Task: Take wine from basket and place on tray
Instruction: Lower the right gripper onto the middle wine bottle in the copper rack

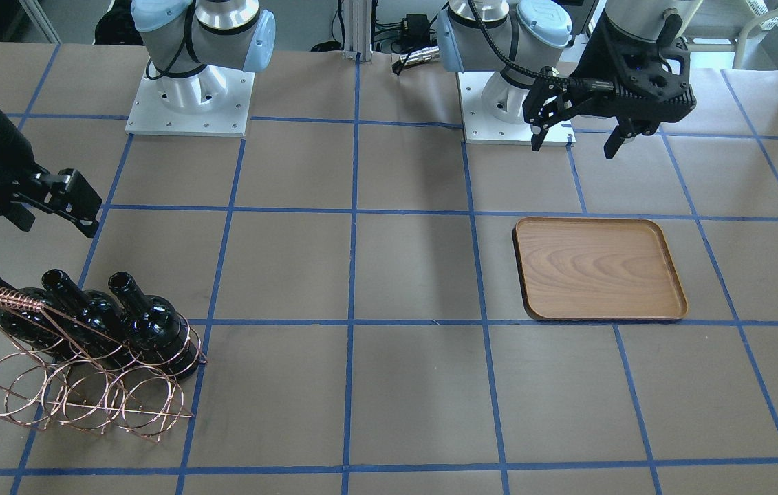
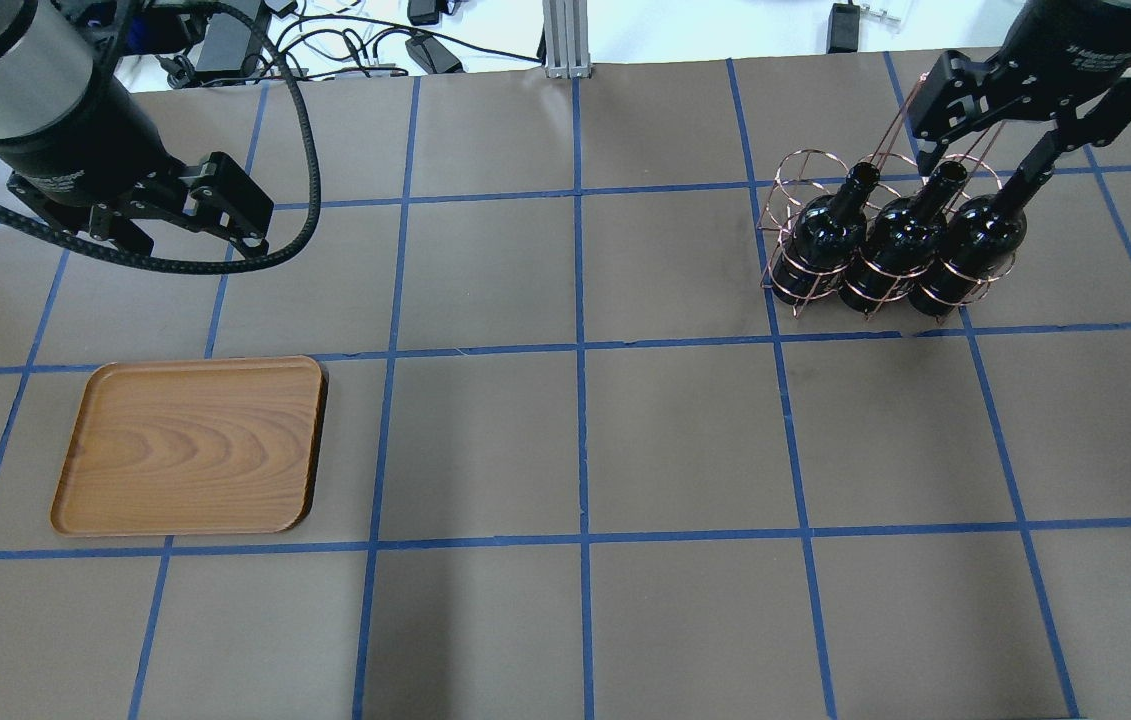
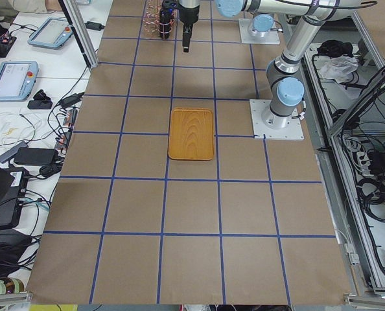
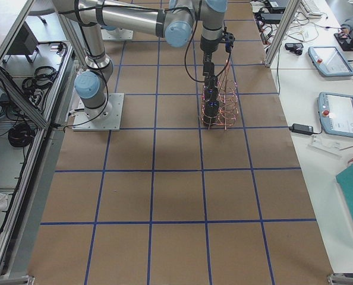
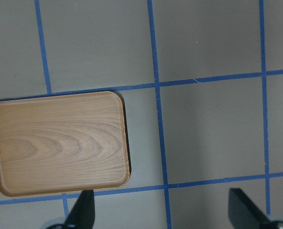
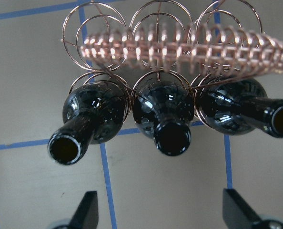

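Observation:
Three near-black wine bottles lie tilted in the copper wire basket (image 1: 3, 297): one (image 2: 820, 235), a middle one (image 2: 895, 240) and one (image 2: 975, 245). In the right wrist view their open mouths point toward the camera under the coiled handle (image 6: 179, 45), the middle bottle (image 6: 166, 114) straight ahead. My right gripper (image 2: 975, 165) is open, hovering over the bottle necks and holding nothing. The wooden tray (image 2: 195, 445) lies empty on the other side of the table. My left gripper (image 2: 195, 215) is open and empty, above the table near the tray (image 5: 60, 143).
The table is brown paper with a blue tape grid. The two arm bases (image 1: 189, 103) stand at the robot's edge. Cables and an aluminium post (image 2: 565, 40) lie beyond the far edge. Open table lies between basket and tray.

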